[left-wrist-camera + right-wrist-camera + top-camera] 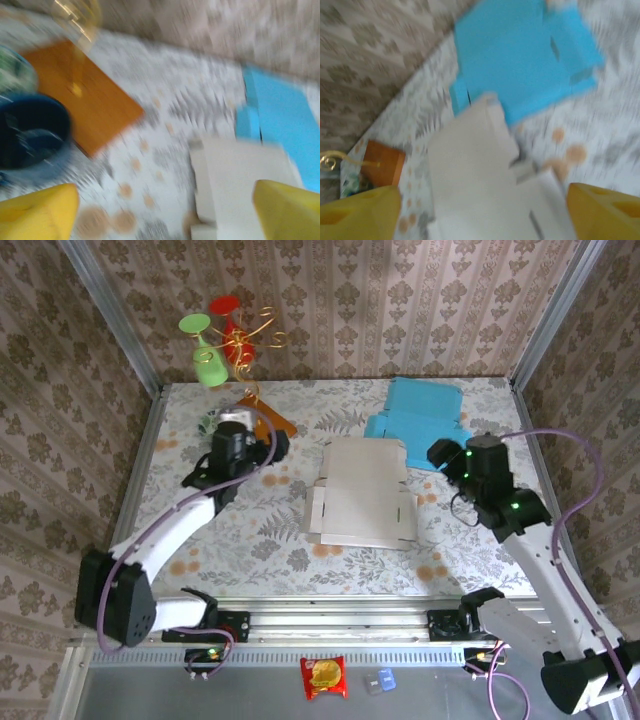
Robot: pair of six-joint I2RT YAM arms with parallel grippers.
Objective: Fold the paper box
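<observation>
Since the flat paper box (362,492) lies untouched on the worktop (270,540), left hand (268,445) at its ten o'clock, right hand (440,454) at two o'clock, both spread apart and empty, each should probably pinch an opposite side flap squarely.

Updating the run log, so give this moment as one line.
paper box: flat on table, unfolded | left pincer: open, empty | right pincer: open, empty | folding: not started

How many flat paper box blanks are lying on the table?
2. A white blank lies in the middle; a blue blank just behind it, to the right. More could hide under the blue one.
</observation>
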